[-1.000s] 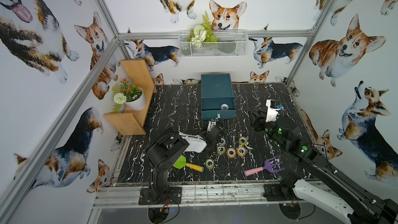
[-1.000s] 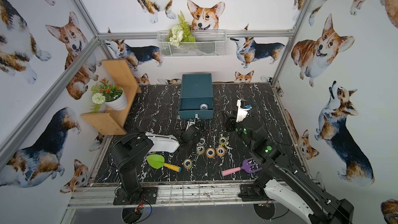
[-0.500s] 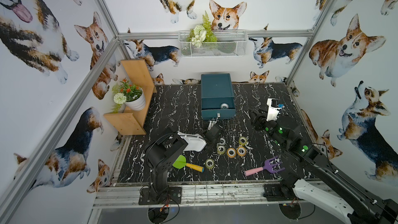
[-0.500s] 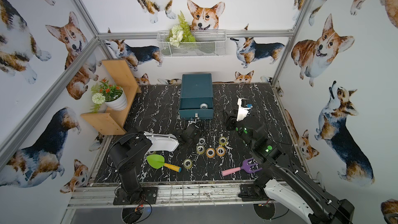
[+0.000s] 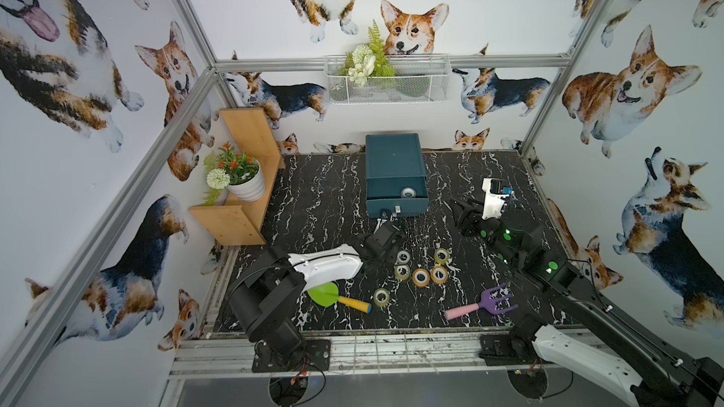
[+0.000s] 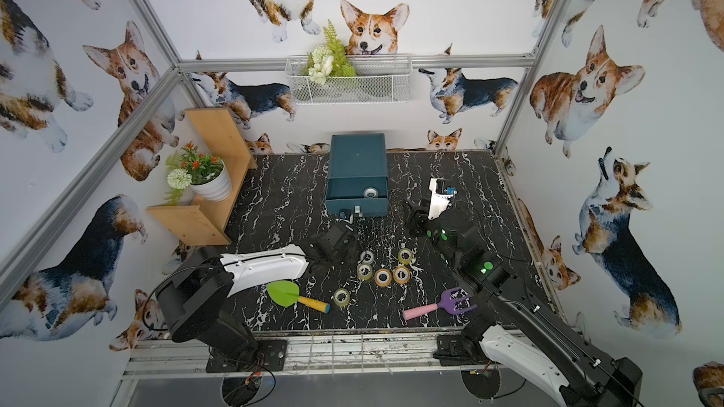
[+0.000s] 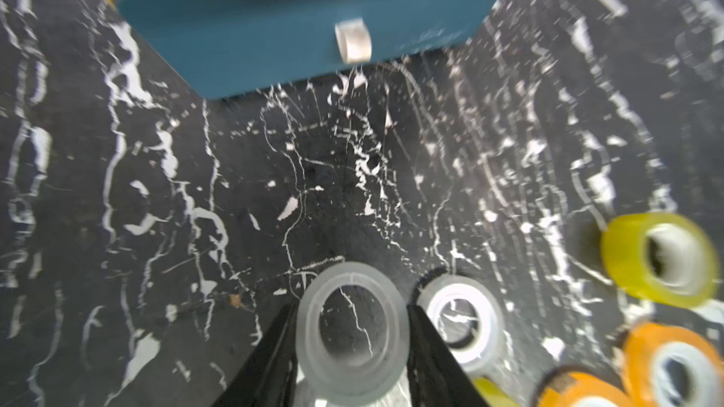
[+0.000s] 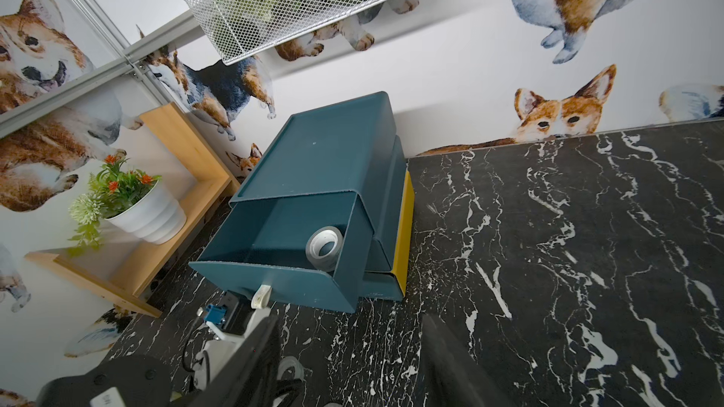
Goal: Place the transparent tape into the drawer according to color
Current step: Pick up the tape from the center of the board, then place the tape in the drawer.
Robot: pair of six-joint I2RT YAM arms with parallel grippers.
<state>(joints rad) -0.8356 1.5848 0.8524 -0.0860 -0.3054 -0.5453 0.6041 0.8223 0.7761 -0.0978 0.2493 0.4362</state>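
Marble tabletop point(image 5: 321, 197), corgi walls point(image 5: 634, 84); left gripper point(image 7: 350, 315) tight on clear tape point(image 7: 352, 274), right gripper point(image 8: 348, 319) agape, empty.

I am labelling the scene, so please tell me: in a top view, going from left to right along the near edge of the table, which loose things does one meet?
The green toy shovel → lone yellow-green tape roll → purple toy fork with its pink handle.
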